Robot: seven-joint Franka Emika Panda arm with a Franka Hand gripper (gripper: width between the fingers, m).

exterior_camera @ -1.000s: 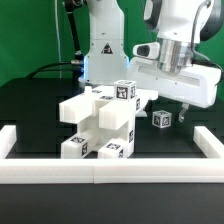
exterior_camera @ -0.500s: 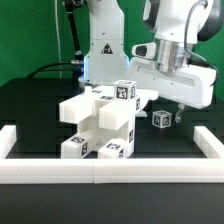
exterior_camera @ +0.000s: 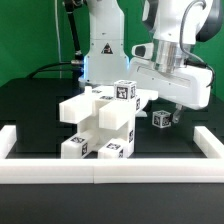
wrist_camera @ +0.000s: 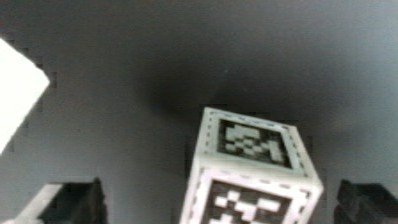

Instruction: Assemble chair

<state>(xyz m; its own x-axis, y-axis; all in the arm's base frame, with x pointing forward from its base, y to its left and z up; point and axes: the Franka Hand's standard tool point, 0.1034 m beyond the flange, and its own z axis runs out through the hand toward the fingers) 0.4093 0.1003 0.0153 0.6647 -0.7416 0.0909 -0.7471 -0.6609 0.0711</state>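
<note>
The partly built chair, a cluster of chunky white blocks with black-and-white tags, stands in the middle of the black table. A small loose white tagged part lies on the table to the exterior view's right of it. My gripper hangs just over that part, open. In the wrist view the same tagged part lies between my two dark fingers, with a gap on each side and nothing gripped. A corner of another white block shows at the picture's edge.
A long white border rail runs along the table's front, with short side rails at both ends. The arm's white base stands behind the chair parts, in front of a green backdrop.
My gripper has shifted slightly toward the exterior view's left, closer over the small tagged part. Its jaws stay open and the parts have not moved.
</note>
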